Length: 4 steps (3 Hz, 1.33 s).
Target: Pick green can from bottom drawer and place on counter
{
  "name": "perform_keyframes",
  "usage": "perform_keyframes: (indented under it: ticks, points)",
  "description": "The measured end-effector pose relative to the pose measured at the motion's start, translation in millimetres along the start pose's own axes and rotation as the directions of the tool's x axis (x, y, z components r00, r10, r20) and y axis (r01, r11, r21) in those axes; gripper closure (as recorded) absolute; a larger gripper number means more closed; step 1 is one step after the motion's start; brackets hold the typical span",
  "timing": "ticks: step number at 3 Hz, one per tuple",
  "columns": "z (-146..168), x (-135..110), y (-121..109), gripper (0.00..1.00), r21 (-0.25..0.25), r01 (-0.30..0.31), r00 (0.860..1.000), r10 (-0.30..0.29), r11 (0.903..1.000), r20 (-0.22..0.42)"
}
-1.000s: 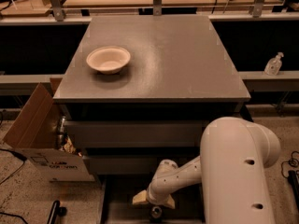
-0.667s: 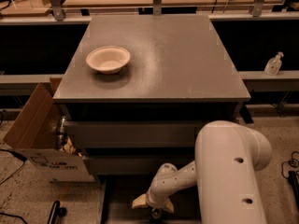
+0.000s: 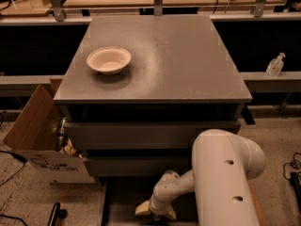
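The counter (image 3: 160,55) is the broad dark grey top of the drawer cabinet. The bottom drawer (image 3: 123,197) is pulled out at the bottom of the camera view, showing a dark floor. My white arm reaches down into it, and my gripper (image 3: 155,211) hangs low over the drawer floor near the frame's bottom edge. The green can is not visible; it may be hidden under the gripper.
A pale shallow bowl (image 3: 108,60) sits on the counter's left side. An open cardboard box (image 3: 35,138) stands on the floor left of the cabinet. A clear bottle (image 3: 275,64) stands on a ledge at the right. Two drawers above the bottom one are closed.
My arm has shifted left and lower into the drawer, and the gripper has sunk slightly toward the frame's bottom edge.
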<state>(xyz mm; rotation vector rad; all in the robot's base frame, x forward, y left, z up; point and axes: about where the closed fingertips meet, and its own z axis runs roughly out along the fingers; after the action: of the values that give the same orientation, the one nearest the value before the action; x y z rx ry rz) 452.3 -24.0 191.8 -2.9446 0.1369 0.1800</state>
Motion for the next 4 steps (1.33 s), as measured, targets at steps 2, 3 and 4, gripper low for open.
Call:
perform_keyframes:
  ticks: [2,3,4]
  points:
    - [25.1,1.4,8.4,0.20,-0.012,-0.013,0.999,0.014,0.9998,0.029]
    - [24.8,2.4,7.9,0.29,-0.004,-0.011,1.000,0.011,0.9999,0.025]
    - [21.3,3.4,6.1,0.43,0.025,-0.013,1.000,0.013,0.9996,0.018]
